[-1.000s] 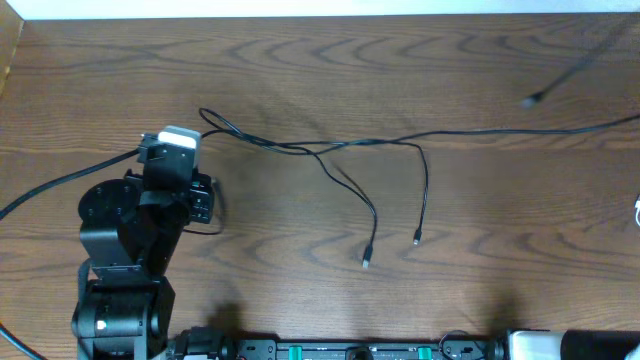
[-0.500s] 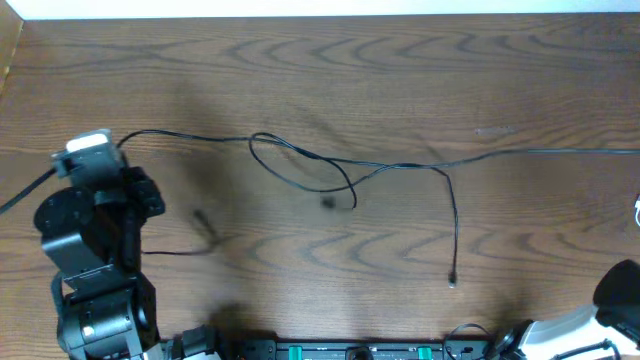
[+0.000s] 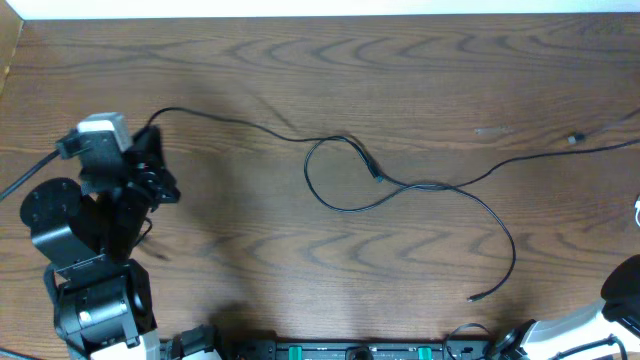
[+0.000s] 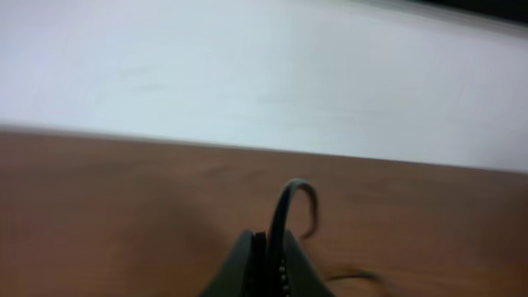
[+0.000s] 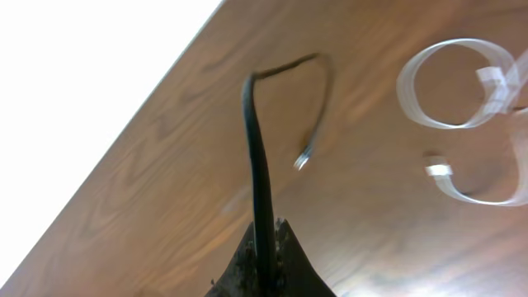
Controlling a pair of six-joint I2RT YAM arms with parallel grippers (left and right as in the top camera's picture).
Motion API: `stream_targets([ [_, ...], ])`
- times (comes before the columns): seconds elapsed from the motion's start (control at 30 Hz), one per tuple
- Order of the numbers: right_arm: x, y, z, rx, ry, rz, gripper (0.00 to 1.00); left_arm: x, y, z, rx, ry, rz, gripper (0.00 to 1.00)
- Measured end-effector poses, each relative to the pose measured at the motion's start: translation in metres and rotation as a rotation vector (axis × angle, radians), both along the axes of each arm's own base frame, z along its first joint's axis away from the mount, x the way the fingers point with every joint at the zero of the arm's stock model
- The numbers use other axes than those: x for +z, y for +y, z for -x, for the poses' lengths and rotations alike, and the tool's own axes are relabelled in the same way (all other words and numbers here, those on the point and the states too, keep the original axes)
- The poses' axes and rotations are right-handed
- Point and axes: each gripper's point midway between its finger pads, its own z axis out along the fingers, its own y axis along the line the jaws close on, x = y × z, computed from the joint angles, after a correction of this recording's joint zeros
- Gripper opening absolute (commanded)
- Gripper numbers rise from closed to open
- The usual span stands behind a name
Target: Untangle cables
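Inspecting nearest first: in the left wrist view the left gripper point(image 4: 266, 252) has its fingers pressed together on a black cable point(image 4: 285, 206), which arches up from the grip and falls to the wooden table point(image 4: 99, 214). A white wall point(image 4: 247, 74) stands beyond.

In the right wrist view the right gripper point(image 5: 264, 243) is clamped on a dark cord point(image 5: 257, 157) that rises, curls over and ends in a small plug point(image 5: 304, 161). Only this view shows a white flat cord point(image 5: 450, 82) lying in loops on the table further off.

Only the overhead view shows the course of the black cable. From the left gripper it runs right, meets an open loop point(image 3: 345, 208) of another cable at mid-table; a free end bends toward the front edge. Another strand point(image 3: 560, 152) leaves the loop toward the right edge, with a far plug point(image 3: 573, 139) just beyond it. The right arm point(image 3: 620, 295) shows only at the lower right corner, its gripper out of that view.
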Motion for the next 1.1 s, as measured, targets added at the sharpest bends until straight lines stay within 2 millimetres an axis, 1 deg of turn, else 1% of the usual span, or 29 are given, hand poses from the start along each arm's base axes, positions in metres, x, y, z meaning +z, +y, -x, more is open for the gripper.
stream_targets([
  [0.03, 0.001, 0.009, -0.003, 0.045, -0.013, -0.015, 0.01, 0.005, -0.013, 0.001, -0.083, -0.023, 0.012, 0.08],
  [0.1, 0.004, 0.033, -0.011, 0.159, -0.046, -0.048, 0.05, 0.018, -0.040, 0.006, -0.254, -0.080, 0.024, 0.08],
  [0.13, 0.006, 0.045, -0.014, 0.217, -0.062, -0.057, 0.06, 0.025, -0.052, 0.010, -0.339, -0.114, 0.025, 0.08],
  [0.17, 0.008, 0.058, -0.018, 0.279, -0.079, -0.065, 0.11, 0.032, -0.064, 0.016, -0.431, -0.150, 0.023, 0.07],
  [0.23, 0.012, 0.088, -0.025, 0.408, -0.108, -0.076, 0.13, 0.044, -0.083, 0.030, -0.587, -0.212, 0.012, 0.07],
  [0.27, 0.013, 0.101, -0.027, 0.465, -0.119, -0.073, 0.17, 0.048, -0.090, 0.036, -0.644, -0.233, 0.007, 0.07],
  [0.3, 0.013, 0.118, -0.029, 0.535, -0.125, -0.072, 0.22, 0.050, -0.096, 0.042, -0.696, -0.244, 0.007, 0.07],
  [0.33, 0.013, 0.129, -0.030, 0.585, -0.129, -0.067, 0.25, 0.050, -0.099, 0.047, -0.730, -0.249, 0.010, 0.07],
  [0.4, 0.012, 0.154, -0.030, 0.687, -0.128, -0.052, 0.34, 0.051, -0.104, 0.052, -0.771, -0.255, 0.012, 0.08],
  [0.43, 0.010, 0.165, -0.030, 0.732, -0.123, -0.041, 0.40, 0.051, -0.104, 0.053, -0.778, -0.255, 0.013, 0.07],
  [0.47, 0.009, 0.174, -0.031, 0.767, -0.117, -0.027, 0.48, 0.051, -0.105, 0.054, -0.783, -0.255, 0.013, 0.07],
  [0.53, 0.004, 0.192, -0.030, 0.832, -0.087, 0.014, 0.68, 0.051, -0.104, 0.053, -0.780, -0.254, 0.014, 0.07],
  [0.6, -0.001, 0.201, -0.030, 0.873, -0.063, 0.055, 0.92, 0.051, -0.103, 0.050, -0.764, -0.251, 0.014, 0.08],
  [0.63, -0.002, 0.204, -0.030, 0.884, -0.055, 0.067, 0.98, 0.050, -0.101, 0.048, -0.750, -0.249, 0.013, 0.08],
  [0.77, -0.009, 0.217, -0.029, 0.936, -0.005, 0.136, 0.99, 0.048, -0.093, 0.038, -0.675, -0.233, 0.014, 0.07],
  [0.83, -0.012, 0.224, -0.026, 0.969, 0.014, 0.157, 0.99, 0.041, -0.085, 0.029, -0.600, -0.195, 0.028, 0.08],
  [0.97, -0.026, 0.239, -0.020, 1.043, 0.057, 0.167, 0.99, 0.011, -0.055, 0.008, -0.369, -0.054, 0.065, 0.08],
  [1.07, -0.048, 0.251, -0.015, 1.098, 0.119, 0.140, 0.99, -0.012, -0.028, -0.003, -0.193, 0.040, 0.059, 0.07],
  [1.1, -0.059, 0.256, -0.012, 1.119, 0.150, 0.125, 0.99, -0.017, -0.020, -0.007, -0.145, 0.061, 0.052, 0.07],
])
